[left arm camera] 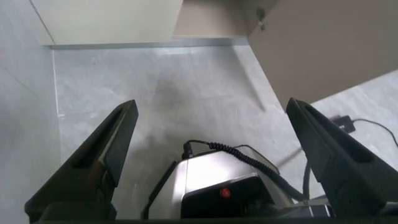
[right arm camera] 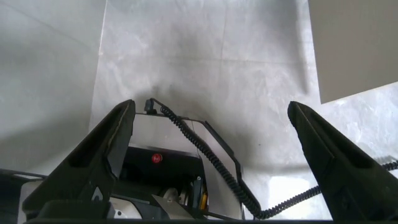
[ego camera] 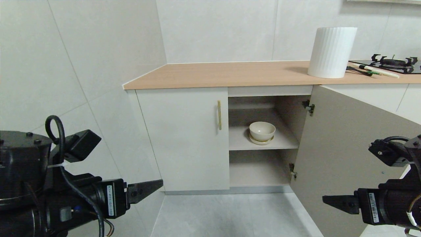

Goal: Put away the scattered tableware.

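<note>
Currently, head view: bowl (ego camera: 262,130) sits on a saucer (ego camera: 260,142) on the open cabinet's (ego camera: 184,138) upper shelf (ego camera: 284,142), left gripper (ego camera: 154,186) and right gripper (ego camera: 331,200) low, well apart from it; left wrist view: fingers (left arm camera: 106,155) spread wide, empty, above the floor (left arm camera: 186,74); right wrist view: fingers (right arm camera: 99,155) likewise wide, empty.

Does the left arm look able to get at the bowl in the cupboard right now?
Probably yes: the door stands open, the bowl sits uncovered on the upper shelf, and nothing lies between it and the open left gripper.
</note>
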Motion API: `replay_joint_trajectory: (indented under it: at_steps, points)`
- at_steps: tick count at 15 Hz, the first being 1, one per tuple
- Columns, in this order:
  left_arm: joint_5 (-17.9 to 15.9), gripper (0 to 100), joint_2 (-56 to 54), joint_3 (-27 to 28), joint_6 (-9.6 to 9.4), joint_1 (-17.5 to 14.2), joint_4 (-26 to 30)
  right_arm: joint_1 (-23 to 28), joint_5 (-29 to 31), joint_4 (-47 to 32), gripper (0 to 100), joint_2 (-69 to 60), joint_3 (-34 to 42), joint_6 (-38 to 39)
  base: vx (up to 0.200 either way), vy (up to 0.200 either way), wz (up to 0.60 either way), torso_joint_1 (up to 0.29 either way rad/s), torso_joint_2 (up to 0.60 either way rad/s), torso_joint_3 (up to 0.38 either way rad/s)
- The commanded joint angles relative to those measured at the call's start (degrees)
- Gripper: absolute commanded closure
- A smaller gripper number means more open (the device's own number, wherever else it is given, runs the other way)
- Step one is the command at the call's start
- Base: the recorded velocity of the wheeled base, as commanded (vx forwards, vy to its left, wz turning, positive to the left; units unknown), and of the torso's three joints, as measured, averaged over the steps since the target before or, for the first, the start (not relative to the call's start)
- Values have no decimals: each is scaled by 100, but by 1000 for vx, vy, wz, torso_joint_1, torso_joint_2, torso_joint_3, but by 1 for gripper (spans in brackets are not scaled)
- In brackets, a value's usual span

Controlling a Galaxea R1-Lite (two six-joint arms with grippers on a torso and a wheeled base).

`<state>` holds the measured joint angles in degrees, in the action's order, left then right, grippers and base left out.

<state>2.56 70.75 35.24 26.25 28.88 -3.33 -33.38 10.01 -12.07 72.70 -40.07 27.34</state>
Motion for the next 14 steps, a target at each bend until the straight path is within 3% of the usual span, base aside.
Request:
replay_joint_trajectory:
  at_steps: [1, 6, 14]
  points:
    - [-1, 0, 9, 0, 3, -5, -1, -2, 1, -6, 0, 7, -1, -1, 0, 0, 0, 0, 0, 0]
    - [8, 0, 9, -9, -5, 4, -1, -2, 10, -296, 0, -19, -10, -19, 0, 0, 0, 0, 0, 0]
    - [8, 0, 0, -17, -32, 4, 8, 24, 19, -384, 0, -37, -10, -27, 0, -200, 0, 2, 0, 4]
